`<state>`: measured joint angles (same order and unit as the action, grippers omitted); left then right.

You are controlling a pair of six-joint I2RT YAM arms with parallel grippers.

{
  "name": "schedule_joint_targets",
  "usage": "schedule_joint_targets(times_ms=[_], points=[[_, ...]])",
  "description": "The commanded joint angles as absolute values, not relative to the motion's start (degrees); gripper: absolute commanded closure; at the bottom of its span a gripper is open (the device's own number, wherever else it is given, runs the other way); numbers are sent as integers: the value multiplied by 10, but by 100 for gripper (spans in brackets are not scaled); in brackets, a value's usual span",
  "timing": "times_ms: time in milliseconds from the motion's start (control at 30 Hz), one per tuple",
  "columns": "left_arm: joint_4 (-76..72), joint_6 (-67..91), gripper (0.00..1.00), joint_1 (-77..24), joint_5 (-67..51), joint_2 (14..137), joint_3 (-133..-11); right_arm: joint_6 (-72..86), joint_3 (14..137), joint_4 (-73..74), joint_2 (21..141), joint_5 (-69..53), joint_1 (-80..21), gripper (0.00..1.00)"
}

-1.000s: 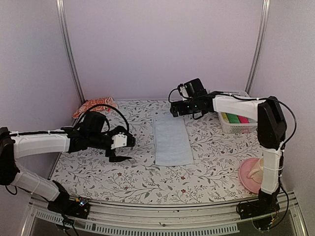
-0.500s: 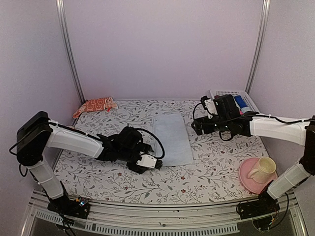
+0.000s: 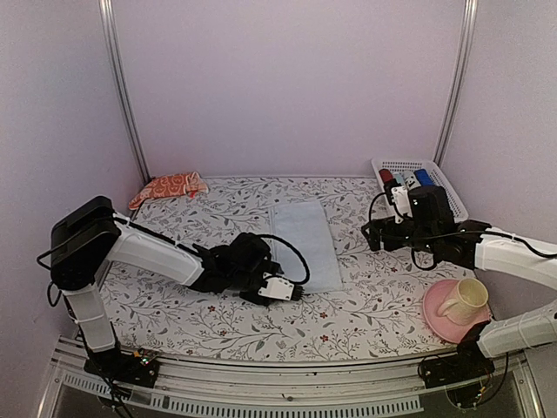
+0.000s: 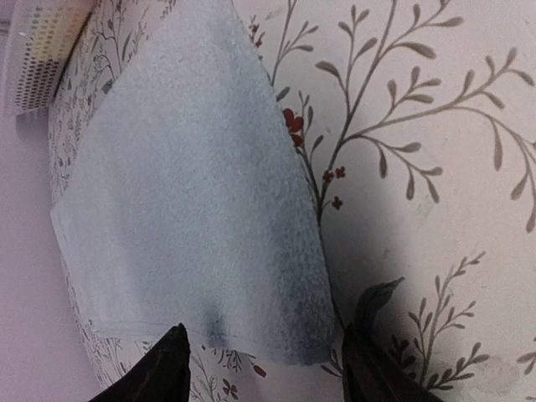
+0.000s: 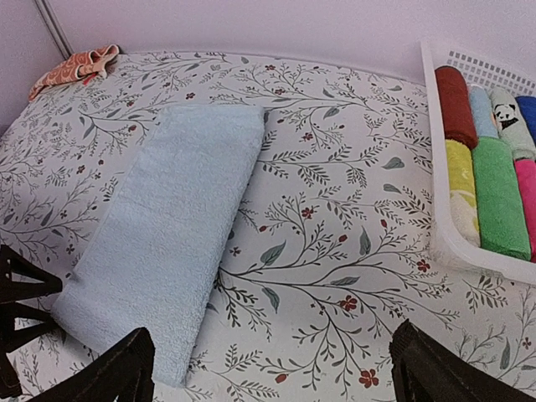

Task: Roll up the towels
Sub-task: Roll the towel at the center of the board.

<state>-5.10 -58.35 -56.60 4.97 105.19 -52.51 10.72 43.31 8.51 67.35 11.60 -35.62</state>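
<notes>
The light blue towel (image 3: 305,246) lies flat as a long folded strip in the middle of the table. My left gripper (image 3: 291,293) is open and low at the towel's near left corner. In the left wrist view the towel's (image 4: 193,193) near edge sits just ahead of the gap of the gripper (image 4: 268,378). My right gripper (image 3: 370,235) is open and empty, to the right of the towel and apart from it; the towel (image 5: 167,234) shows in its view. The orange-red towel (image 3: 170,185) lies crumpled at the far left corner, and also shows in the right wrist view (image 5: 75,67).
A white basket (image 3: 380,163) holding several rolled towels (image 5: 498,197) stands at the far right. A pink plate (image 3: 438,319) with a cream cup (image 3: 466,299) sits at the near right. The table has a floral cloth. Walls close in on three sides.
My left gripper has moved right to the blue towel's near left corner. My right arm has swung away from the towel's far end to the right.
</notes>
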Motion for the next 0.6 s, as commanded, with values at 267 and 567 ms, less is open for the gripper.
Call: schedule_joint_targets(times_ms=[267,567], points=[[-64,-520,74,-582,70,1085,-508,88,395,74,652,126,-369,1],[33,-450,100,-534,-73,1048,-533,-126,322,-93,684,17,-442,1]])
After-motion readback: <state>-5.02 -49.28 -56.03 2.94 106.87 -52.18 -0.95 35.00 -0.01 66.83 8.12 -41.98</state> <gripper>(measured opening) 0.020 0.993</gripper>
